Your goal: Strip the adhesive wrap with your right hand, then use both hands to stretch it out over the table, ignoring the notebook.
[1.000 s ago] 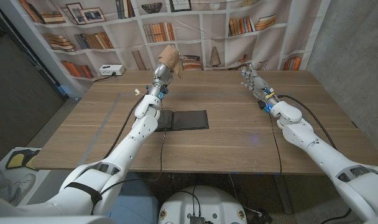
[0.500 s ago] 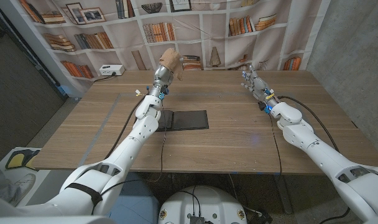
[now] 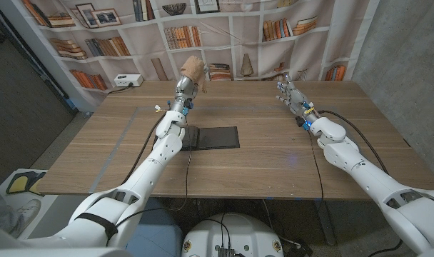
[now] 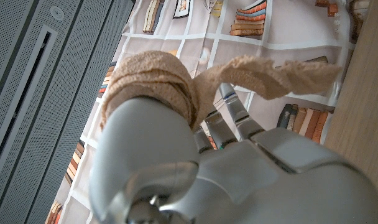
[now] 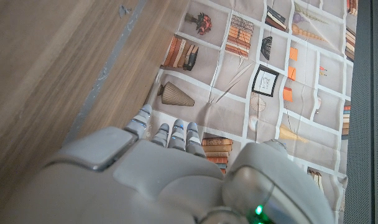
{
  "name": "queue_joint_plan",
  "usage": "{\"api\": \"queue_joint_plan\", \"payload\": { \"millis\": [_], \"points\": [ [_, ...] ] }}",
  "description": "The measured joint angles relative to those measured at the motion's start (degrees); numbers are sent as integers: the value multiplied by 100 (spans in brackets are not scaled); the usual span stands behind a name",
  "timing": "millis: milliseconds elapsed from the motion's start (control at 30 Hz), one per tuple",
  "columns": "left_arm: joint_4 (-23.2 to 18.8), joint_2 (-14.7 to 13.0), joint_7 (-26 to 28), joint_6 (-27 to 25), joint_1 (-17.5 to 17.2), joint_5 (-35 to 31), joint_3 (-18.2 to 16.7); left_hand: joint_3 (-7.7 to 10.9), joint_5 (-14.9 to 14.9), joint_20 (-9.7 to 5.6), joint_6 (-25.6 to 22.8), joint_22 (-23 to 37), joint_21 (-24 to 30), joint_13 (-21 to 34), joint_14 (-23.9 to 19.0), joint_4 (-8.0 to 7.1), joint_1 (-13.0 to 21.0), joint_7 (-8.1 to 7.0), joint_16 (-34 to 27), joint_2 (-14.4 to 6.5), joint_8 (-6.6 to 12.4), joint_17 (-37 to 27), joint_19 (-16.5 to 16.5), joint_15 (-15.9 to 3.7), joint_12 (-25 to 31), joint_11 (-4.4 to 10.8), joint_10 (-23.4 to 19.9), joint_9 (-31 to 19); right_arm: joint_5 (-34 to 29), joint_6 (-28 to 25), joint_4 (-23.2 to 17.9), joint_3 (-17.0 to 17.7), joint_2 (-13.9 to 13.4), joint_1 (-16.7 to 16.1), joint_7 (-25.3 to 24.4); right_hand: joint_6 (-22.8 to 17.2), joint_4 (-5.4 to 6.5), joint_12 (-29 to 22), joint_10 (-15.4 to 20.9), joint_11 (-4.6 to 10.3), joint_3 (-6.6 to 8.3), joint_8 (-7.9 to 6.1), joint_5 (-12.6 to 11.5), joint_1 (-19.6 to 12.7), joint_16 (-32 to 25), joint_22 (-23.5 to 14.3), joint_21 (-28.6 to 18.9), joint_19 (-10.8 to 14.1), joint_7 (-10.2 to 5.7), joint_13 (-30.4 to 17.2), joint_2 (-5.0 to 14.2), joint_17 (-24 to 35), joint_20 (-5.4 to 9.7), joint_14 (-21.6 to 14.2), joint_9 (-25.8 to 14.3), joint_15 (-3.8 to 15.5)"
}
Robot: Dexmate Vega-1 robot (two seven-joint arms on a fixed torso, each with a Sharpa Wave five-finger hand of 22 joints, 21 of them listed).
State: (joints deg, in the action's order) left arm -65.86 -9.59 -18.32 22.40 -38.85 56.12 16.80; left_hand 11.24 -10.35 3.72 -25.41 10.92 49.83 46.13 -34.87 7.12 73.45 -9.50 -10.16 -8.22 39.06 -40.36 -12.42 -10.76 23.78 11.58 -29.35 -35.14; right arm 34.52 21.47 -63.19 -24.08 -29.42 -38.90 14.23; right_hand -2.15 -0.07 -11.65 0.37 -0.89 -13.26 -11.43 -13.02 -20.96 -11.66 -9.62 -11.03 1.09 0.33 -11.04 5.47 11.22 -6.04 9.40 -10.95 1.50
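Two hands apart: our left hand (image 3: 190,74), bound in tan adhesive wrap (image 4: 156,81), lies well across from our empty, loosely spread right hand (image 3: 289,89), its loose tail (image 4: 282,76) pointing that way.

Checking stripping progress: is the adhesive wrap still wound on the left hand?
Mostly wound: the adhesive wrap bundles around the left hand, with one loose tail sticking out.

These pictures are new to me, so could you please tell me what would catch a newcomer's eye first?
The left hand, raised over the table's far left part, is bound in tan adhesive wrap with a loose tail sticking out sideways. The right hand is at the far right, holding nothing, well apart from the wrap. A black notebook lies flat near the middle of the wooden table.
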Motion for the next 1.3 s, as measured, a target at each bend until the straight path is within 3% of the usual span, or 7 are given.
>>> {"api": "queue_joint_plan", "payload": {
  "millis": [133,267,633,933,1000,1100,1300],
  "points": [
    [-33,0,51,-1,-37,15,-16,79,0,25,520,-19,0,-293,329,15,-168,-75,0,65,-584,388,115,61,-295,-63,144,431,-13,0,5,-13,6,18,9,0,0,0,0,0,0,0,0,0,0,0,0,0,0,0,0,0,0,0,0,0],
    [-61,-1,100,-1,-72,21,-30,144,0,59,536,-27,-45,-452,456,-2,-275,-95,-26,55,-813,588,243,25,-385,-52,88,670,-19,-2,6,-20,14,29,11,0,0,0,0,0,0,0,0,0,0,0,0,0,0,0,0,0,0,0,0,0],
    [-131,18,194,72,-145,31,-58,190,-1,-198,224,-86,-238,-703,729,32,-501,10,-26,176,-1052,958,518,51,-535,-73,67,1031,-48,-57,17,-111,47,72,125,0,-17,0,0,0,17,0,0,0,0,0,0,0,0,0,0,0,0,0,0,0],
    [-206,63,297,211,-232,36,-94,290,-1,-303,-101,-107,-280,-832,749,68,-547,131,-71,130,-1098,1183,414,35,-613,-114,-13,1202,-56,-122,71,-209,93,136,300,-39,-34,0,27,69,34,0,0,0,0,0,0,1,-39,0,0,0,-1,-29,0,29],
    [-222,71,324,238,-248,37,-102,316,-1,-303,-123,-107,-308,-855,820,47,-577,153,-71,100,-1118,1227,414,61,-639,-114,-13,1239,-56,-138,80,-231,100,150,339,24,-40,21,-35,8,40,13,0,0,0,0,0,55,-42,0,0,0,-178,-11,0,-160],
    [-245,87,384,289,-278,36,-117,316,-1,-303,-132,-107,-345,-893,905,47,-601,161,-71,76,-1156,1292,414,86,-662,-134,-34,1282,-50,-192,98,-274,102,192,466,157,-40,44,-110,66,40,42,0,-25,0,0,23,56,-120,0,-25,0,-440,23,0,-368],
    [-273,98,472,330,-311,31,-126,340,-1,-252,-193,-107,-455,-907,1251,23,-700,162,0,132,-1239,1431,509,188,-726,-178,10,1358,-8,-276,133,-333,98,266,726,227,-82,20,-22,46,46,62,0,-40,-23,0,23,73,-149,-1,-40,0,-546,-71,0,-501]
  ]
}}
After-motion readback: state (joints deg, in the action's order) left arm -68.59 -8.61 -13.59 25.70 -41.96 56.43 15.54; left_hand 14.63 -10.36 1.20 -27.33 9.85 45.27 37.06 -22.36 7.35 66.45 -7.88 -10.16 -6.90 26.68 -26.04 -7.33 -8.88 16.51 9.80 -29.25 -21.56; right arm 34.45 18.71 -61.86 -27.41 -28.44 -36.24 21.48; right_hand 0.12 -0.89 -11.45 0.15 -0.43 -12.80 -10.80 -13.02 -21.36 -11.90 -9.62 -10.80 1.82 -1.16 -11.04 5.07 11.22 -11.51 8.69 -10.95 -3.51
